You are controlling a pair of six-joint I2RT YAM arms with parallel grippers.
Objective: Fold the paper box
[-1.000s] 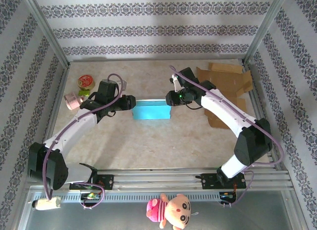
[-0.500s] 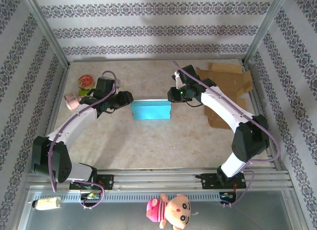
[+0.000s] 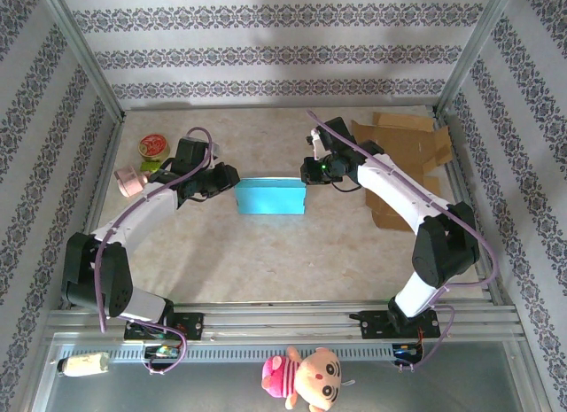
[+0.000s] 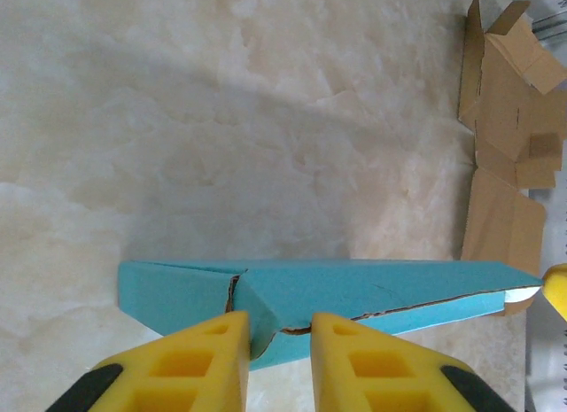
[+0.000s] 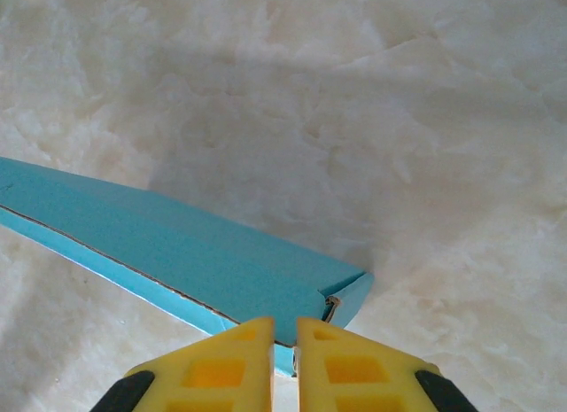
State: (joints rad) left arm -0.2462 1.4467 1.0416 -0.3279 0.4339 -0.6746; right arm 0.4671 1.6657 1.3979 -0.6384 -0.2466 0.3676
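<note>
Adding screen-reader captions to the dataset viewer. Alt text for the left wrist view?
A partly folded teal paper box lies across the marbled tabletop, its near edge between the left gripper's two yellow fingers, which stand slightly apart. Unfolded brown cardboard lies at the far right.

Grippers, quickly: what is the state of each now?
Left gripper: around the blue box edge; grip cannot be told.
Right gripper: closed on the blue box.

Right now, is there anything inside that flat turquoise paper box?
Nothing shows inside the turquoise paper box. At one end a sliver of white inner lining is visible; its folded panels cover the rest, so contents cannot be ruled out.
</note>
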